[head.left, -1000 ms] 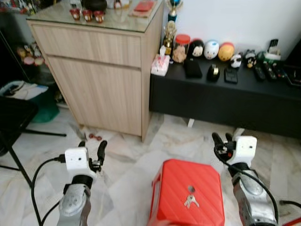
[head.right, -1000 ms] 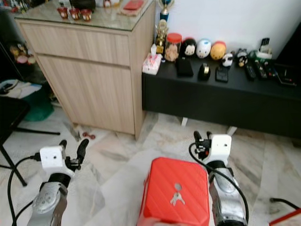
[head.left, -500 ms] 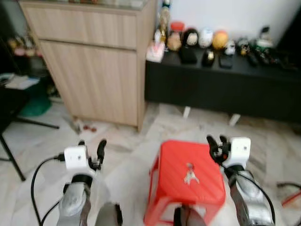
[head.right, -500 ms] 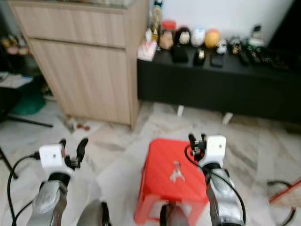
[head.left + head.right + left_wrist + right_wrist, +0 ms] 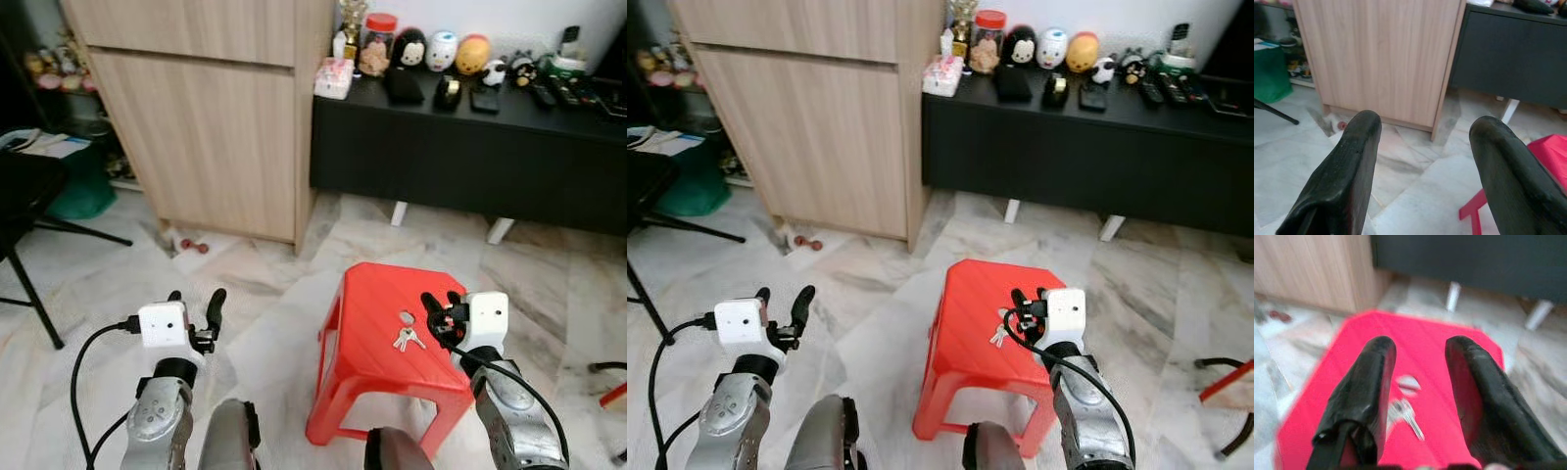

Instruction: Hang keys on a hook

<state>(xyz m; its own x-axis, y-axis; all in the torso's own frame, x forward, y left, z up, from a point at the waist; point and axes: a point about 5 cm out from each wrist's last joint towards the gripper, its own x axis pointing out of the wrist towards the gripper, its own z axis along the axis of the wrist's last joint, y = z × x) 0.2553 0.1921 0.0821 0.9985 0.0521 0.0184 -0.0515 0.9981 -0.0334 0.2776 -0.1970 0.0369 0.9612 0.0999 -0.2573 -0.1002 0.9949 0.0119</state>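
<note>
A small bunch of silver keys [image 5: 406,337] lies on top of a red plastic stool [image 5: 377,357] on the marble floor. My right gripper [image 5: 440,311] hovers open just right of the keys, a little above the stool top. In the right wrist view the keys [image 5: 1406,412] lie between and below the two black fingers [image 5: 1364,382]. My left gripper [image 5: 195,303] is open over bare floor left of the stool, holding nothing; in the left wrist view its fingers [image 5: 1347,166] frame the cabinet.
A wooden cabinet [image 5: 211,117] stands ahead on the left. Beside it runs a low black console [image 5: 470,157] with toys, a jar and remotes on top. A black chair leg [image 5: 29,284] is at the far left. A small red item [image 5: 194,246] lies at the cabinet's foot.
The camera has tipped down and drawn back, so the stool shows in full. My right gripper has come down closer to the keys. The left gripper holds about the same pose.
</note>
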